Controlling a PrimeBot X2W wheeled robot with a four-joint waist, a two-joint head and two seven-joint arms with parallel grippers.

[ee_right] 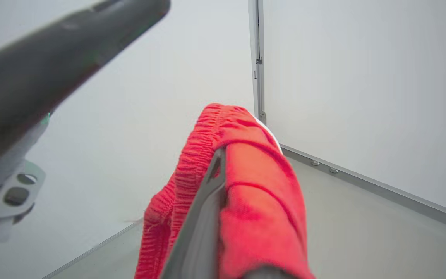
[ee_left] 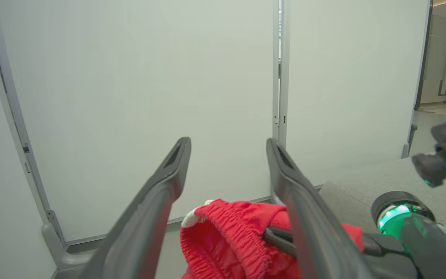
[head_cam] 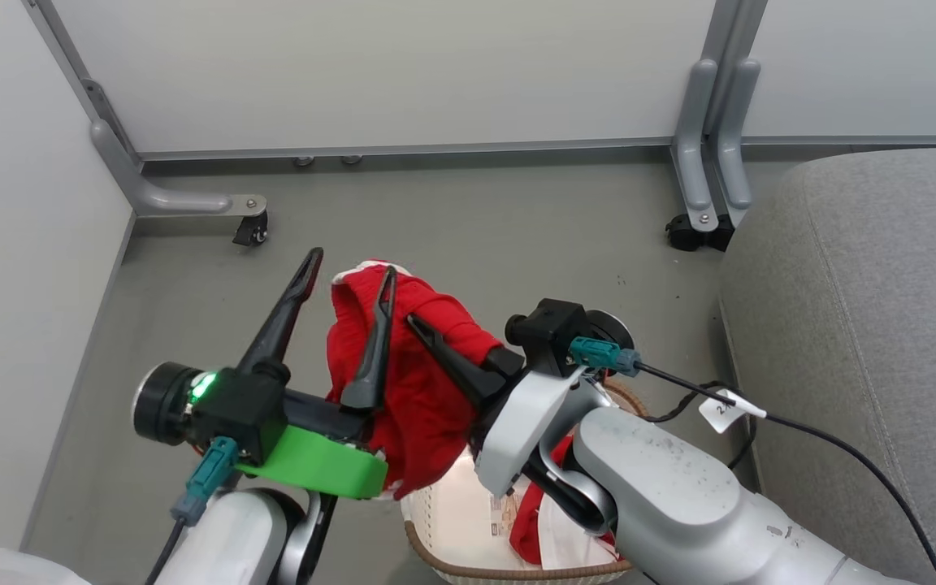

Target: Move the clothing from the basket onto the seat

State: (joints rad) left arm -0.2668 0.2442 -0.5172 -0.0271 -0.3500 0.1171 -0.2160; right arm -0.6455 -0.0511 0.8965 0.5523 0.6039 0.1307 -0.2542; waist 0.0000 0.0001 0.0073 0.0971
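Grey floor [head_cam: 452, 219] runs back to white partition panels [head_cam: 403, 73] on castored grey legs. At the left, the left gripper [head_cam: 352, 265] reaches forward and up, its two dark fingers spread wide and pinching nothing. Just right of it, a soft red fabric sports garment [head_cam: 423, 398] hangs in the air, clamped by the pressed-together right gripper [head_cam: 415, 322], whose tips are partly buried in folds. Nearer, the cream perforated plastic basket [head_cam: 509, 574] is cut off and largely hidden by the pale right forearm [head_cam: 663, 487], with another red-and-white garment [head_cam: 526, 524] half visible inside. The large grey fabric seat [head_cam: 866, 325] lies at the right.
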